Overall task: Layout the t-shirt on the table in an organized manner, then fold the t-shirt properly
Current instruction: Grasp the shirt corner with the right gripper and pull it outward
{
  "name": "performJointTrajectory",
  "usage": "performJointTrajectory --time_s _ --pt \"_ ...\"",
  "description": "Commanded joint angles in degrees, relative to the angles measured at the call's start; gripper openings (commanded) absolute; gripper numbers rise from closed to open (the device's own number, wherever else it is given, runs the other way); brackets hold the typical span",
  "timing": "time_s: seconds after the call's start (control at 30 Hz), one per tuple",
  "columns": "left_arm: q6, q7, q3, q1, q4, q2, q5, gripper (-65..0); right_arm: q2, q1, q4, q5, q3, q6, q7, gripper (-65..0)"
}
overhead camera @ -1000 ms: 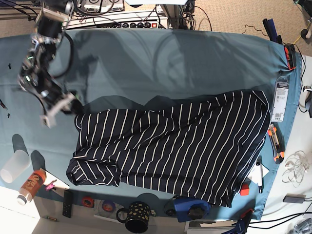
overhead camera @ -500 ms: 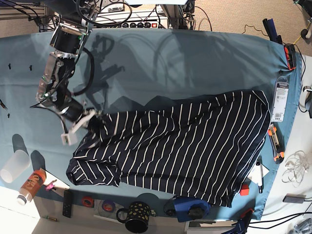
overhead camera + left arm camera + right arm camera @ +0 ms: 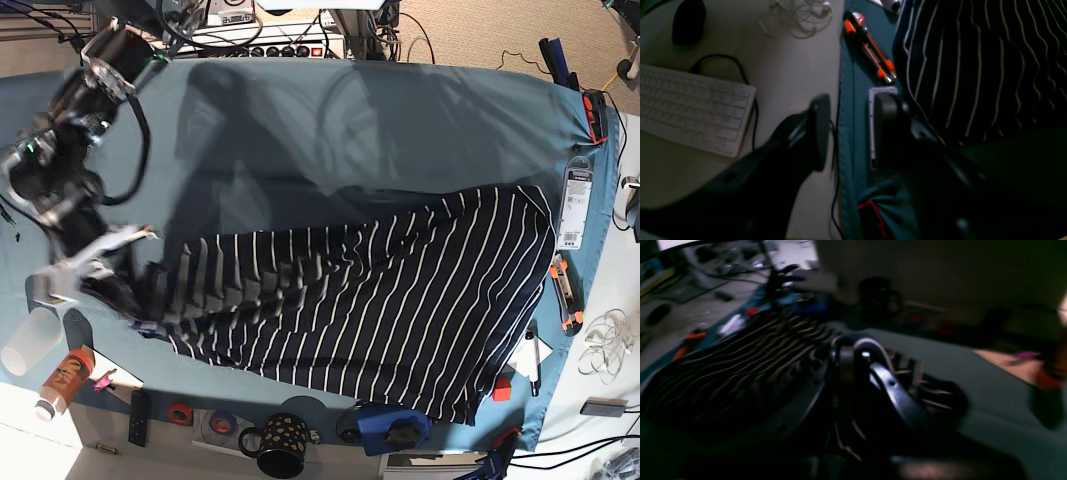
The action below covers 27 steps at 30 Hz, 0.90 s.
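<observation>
The t-shirt [image 3: 380, 300], dark with thin white stripes, lies across most of the width of the teal table [image 3: 350, 130]. Its left end is drawn out into a blurred, bunched point. My right gripper [image 3: 110, 275] is shut on that end near the table's left front. In the right wrist view its fingers [image 3: 853, 350] are pressed together with striped fabric [image 3: 740, 366] bunched around them. My left gripper [image 3: 848, 130] stands open over the table's right edge with nothing between its fingers, just beside the t-shirt's edge [image 3: 973, 66]. It is outside the base view.
An orange utility knife [image 3: 870, 50] and a white packet [image 3: 577, 205] lie on the strip right of the shirt. A white keyboard [image 3: 690, 110] sits off the table. A spotted mug [image 3: 275, 445], plastic cup [image 3: 30, 340], orange can [image 3: 62, 380] and blue object [image 3: 390, 425] line the front edge.
My right gripper shut on the shirt's left end and pulled it left and toward the front edge. The folded left part has been stretched out into a point.
</observation>
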State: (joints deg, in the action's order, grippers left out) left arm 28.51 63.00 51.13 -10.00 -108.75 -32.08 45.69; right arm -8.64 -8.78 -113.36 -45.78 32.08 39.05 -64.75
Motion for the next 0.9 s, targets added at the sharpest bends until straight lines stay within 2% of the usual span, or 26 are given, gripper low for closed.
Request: performJointTrajectory --time_s 0.0,0.1,0.17,0.23,0.3,0.37,0.43,0.5,0.57,0.6,0.67,0.7,0.77,0.87 --pt "-0.13 -1.49 0.48 0.33 -0.79 -1.42 0.63 -43.3 -0.76 -1.68 -0.33 0.46 0.66 0.13 3.65 -65.0" --pt "-0.13 -1.84 0.48 0.33 -0.76 -1.4 1.25 -43.3 -1.09 -3.5 4.63 5.07 0.76 -0.07 9.18 -65.0" --pt "-0.13 -2.16 0.48 0.33 -0.79 -1.27 1.29 -43.3 -1.75 -6.51 11.19 7.78 -0.57 -0.09 12.0 -65.0" --pt "-0.13 -2.12 0.48 0.33 -0.76 -1.22 1.29 -43.3 -2.62 -10.73 20.0 12.26 -2.6 -0.22 17.79 -65.0" --pt "-0.13 -2.16 0.48 0.33 -0.76 -1.25 1.29 -43.3 -3.48 -16.09 30.05 17.53 -5.38 -2.29 25.09 -65.0" --pt "-0.13 -2.16 0.48 0.31 -0.76 -1.22 1.29 -43.3 -3.91 -22.21 40.57 22.84 -8.5 -4.83 29.49 -65.0" --pt "-0.13 -2.14 0.48 0.33 -0.76 -1.22 1.29 -43.3 -3.91 -27.82 49.92 25.97 -11.41 -5.29 29.44 -65.0" --pt "-0.13 -2.16 0.48 0.33 -0.76 -1.22 1.27 -43.3 -3.89 -31.71 56.87 26.29 -14.27 -4.92 28.24 -65.0" --pt "-0.11 -2.14 0.48 0.33 -0.76 -1.22 1.27 -43.3 -3.89 -33.73 60.63 26.32 -16.92 -1.66 26.27 -65.0" --pt "-0.11 -2.14 0.48 0.31 -0.76 -1.25 1.27 -43.3 -3.89 -34.23 61.16 26.29 -18.21 0.95 24.65 -62.7" --pt "-0.09 -2.16 0.48 0.33 -0.76 -1.25 1.27 -43.3 -3.91 -34.67 61.11 25.83 -20.7 0.95 21.05 -48.1" --pt "-0.07 -2.19 0.48 0.33 -0.76 -1.25 1.27 -43.3 -3.93 -34.97 61.05 25.27 -21.7 0.95 19.04 -43.6" --pt "0.09 -2.19 0.48 0.33 -0.76 -1.25 1.27 -43.3 -4.04 -35.52 60.28 22.43 -22.43 0.95 15.65 -42.8" --pt "0.07 -2.6 0.48 0.33 -0.76 -1.25 1.29 -43.3 -5.03 -35.32 56.22 11.08 -20.76 0.95 9.46 -42.8"
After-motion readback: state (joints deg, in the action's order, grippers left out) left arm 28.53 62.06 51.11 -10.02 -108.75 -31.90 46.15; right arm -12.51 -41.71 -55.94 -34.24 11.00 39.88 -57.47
